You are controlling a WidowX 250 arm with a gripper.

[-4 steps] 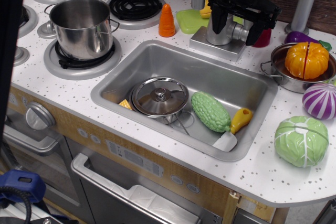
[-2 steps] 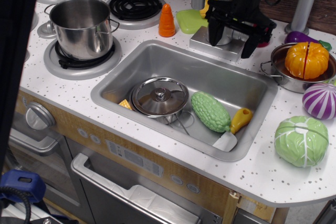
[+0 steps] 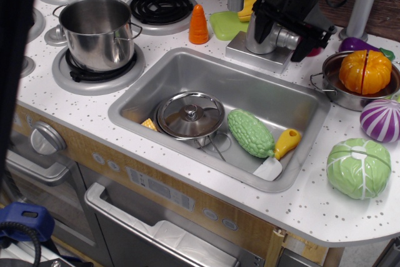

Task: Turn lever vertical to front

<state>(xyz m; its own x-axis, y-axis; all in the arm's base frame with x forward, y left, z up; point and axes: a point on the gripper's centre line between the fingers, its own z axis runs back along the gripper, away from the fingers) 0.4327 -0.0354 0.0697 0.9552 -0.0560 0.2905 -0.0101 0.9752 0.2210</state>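
Reading across from the faucet body (image 3: 259,34), which stands on its square silver base (image 3: 257,52) at the back rim of the sink (image 3: 150,85), we find the lever (image 3: 286,39) as a short silver-grey stub jutting from the faucet body's right side, its long axis lying roughly level and pointing right and slightly toward the front of the counter. Directly over it, we see our gripper (image 3: 289,29) leaning in from above and behind, its black fingers spread wide: one finger (image 3: 262,14) drops on the faucet body's left shoulder, the other (image 3: 309,42) hangs just to the right of the lever's free end. So the jaws stand open and hold nothing, and the lever sits between them, close under the palm; we cannot tell whether either finger actually touches metal. That is the relation we judge the next move to hinge on: the lever lies across the gap rather than along it, so we would likely need to close or press on its outer end and sweep it round toward the sink side. Further right of the faucet body, the small pan (image 3: 331,89) with the orange pumpkin (image 3: 364,70) sits near the right finger, which could crowd a wide swing.
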